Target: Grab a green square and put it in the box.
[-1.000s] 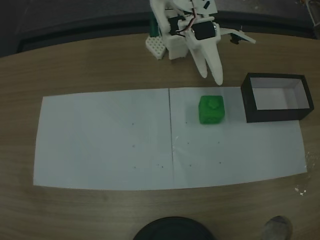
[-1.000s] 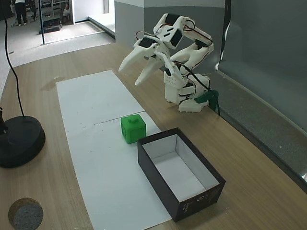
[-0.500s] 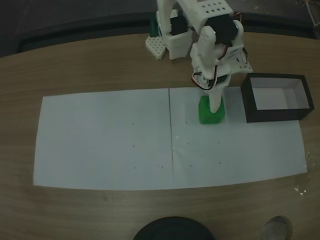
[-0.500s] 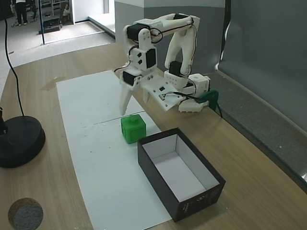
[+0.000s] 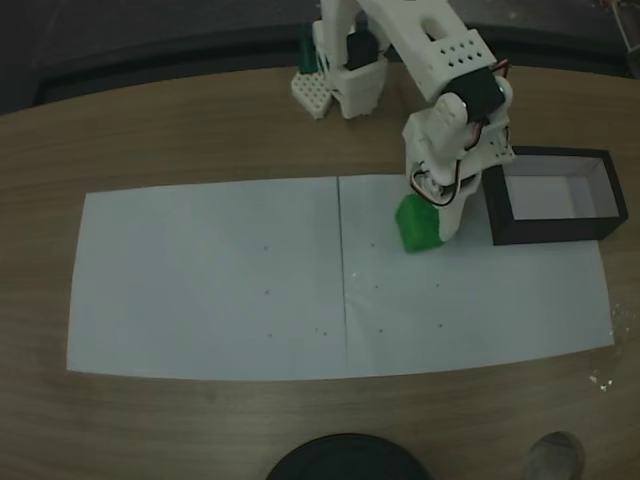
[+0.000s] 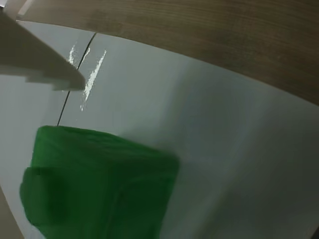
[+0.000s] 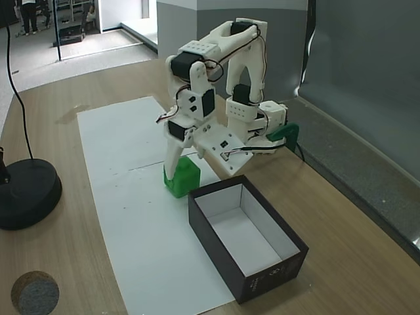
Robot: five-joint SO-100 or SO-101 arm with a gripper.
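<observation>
The green square [image 5: 418,224] sits on the white paper sheet [image 5: 220,280] that covers part of the wooden surface [image 5: 180,130], just beside the short wall of the box [image 5: 603,227], which lies at three o'clock from it in the fixed view from above. The jaws [image 7: 187,169] are spread wide and straddle the cube: in the side fixed view one white finger [image 7: 172,159] comes down on the cube's far-left face, while the flat plate-like camera mount hangs on the box side. In the wrist view the green square [image 6: 99,181] fills the seven o'clock corner with its stud facing the camera, and a white finger [image 6: 35,57] crosses at ten o'clock, clear of it. The cube looks slightly tipped, so the fixed finger is probably nudging it. To do the grasp well, I judge the arm should settle lower so both fingers bracket the cube's middle, then close slowly and squarely before lifting; closing while off-centre could push the cube toward the box wall or twist it out.
</observation>
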